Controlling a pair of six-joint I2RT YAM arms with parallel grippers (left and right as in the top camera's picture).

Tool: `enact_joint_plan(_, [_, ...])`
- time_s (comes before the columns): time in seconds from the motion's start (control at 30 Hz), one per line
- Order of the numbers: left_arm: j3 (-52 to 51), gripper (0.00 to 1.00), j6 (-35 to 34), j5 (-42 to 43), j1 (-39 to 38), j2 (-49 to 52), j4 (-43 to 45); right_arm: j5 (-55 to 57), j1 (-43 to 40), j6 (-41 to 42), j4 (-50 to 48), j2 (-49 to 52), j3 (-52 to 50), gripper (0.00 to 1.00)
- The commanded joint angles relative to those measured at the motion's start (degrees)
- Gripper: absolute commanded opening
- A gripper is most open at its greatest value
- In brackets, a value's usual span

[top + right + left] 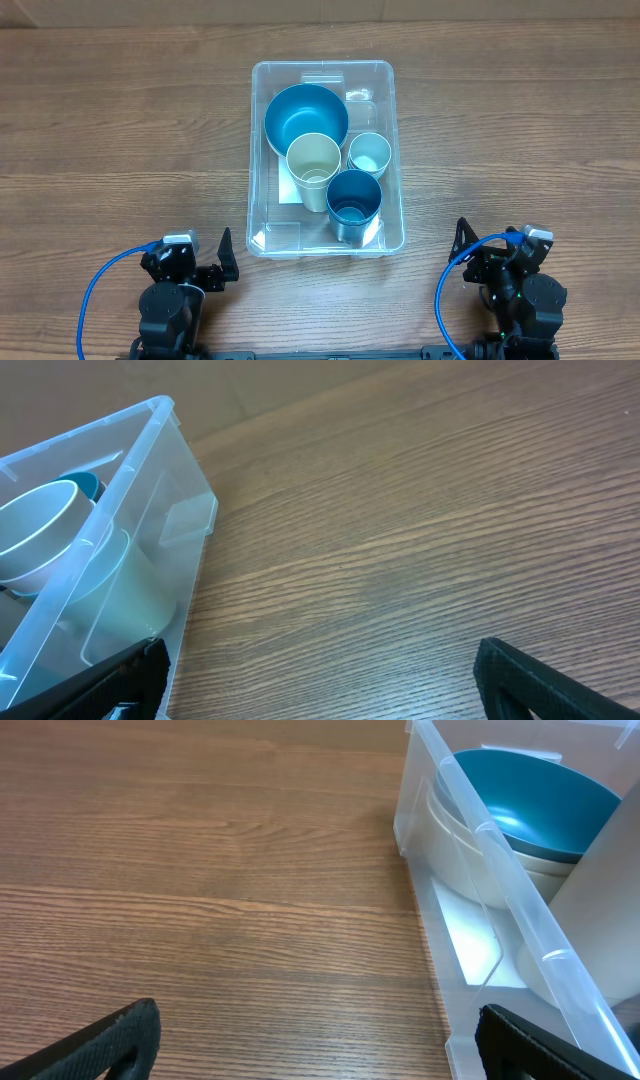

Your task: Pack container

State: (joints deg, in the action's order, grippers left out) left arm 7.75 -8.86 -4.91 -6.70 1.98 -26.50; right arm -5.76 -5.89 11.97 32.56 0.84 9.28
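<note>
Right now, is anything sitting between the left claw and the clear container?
Nothing visible does. The left claw is open, just off the near left corner of the container, and only bare wooden table lies between them.

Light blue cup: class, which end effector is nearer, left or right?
Right. The light blue cup stands at the right wall of the container. The right end effector sits off its near right corner, the left end effector off the near left corner.
</note>
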Motion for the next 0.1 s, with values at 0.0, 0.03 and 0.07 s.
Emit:
enact_joint_plan(0.0, [-0.3,1.00,-0.6,0.5,0.3,-0.6,0.2,-0.5,0.3,0.0,-0.4,-0.7,-0.6,1.00])
enact_joint_plan(0.03, [-0.3,1.00,-0.6,0.5,0.3,-0.6,0.2,-0.5,0.3,0.0,-0.4,-0.7,-0.6,1.00])
enact_joint_plan(0.07, [-0.3,1.00,-0.6,0.5,0.3,-0.6,0.2,-0.5,0.3,0.0,-0.4,-0.7,-0.6,1.00])
